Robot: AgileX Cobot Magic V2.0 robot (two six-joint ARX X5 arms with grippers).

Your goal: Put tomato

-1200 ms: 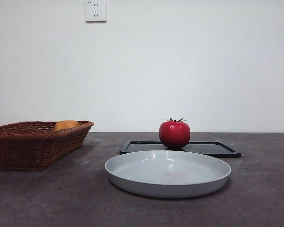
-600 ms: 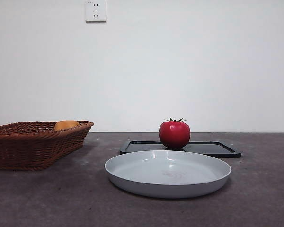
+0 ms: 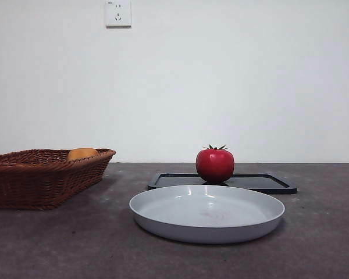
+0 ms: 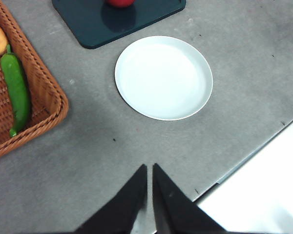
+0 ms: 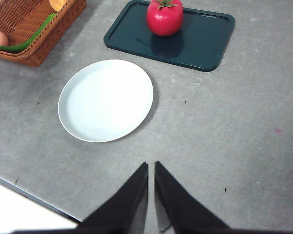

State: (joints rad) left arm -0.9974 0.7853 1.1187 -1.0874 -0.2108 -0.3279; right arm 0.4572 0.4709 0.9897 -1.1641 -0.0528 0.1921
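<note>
The glossy red tomato (image 3: 214,164) with a dark green stem stands on a dark tray (image 3: 262,183) behind a white plate (image 3: 207,213). It shows in the right wrist view (image 5: 164,17) on the tray (image 5: 200,41), and only its edge shows in the left wrist view (image 4: 120,2). My left gripper (image 4: 149,168) is shut and empty, held above the table's front part, short of the plate (image 4: 163,77). My right gripper (image 5: 151,165) is shut and empty, held above the table beside the plate (image 5: 106,100). Neither arm shows in the front view.
A wicker basket (image 3: 41,174) stands at the left with an orange fruit (image 3: 81,153) in it. The wrist views show a green cucumber (image 4: 17,90) in the basket (image 5: 34,24) too. The table's front edge (image 4: 244,165) lies close to both grippers.
</note>
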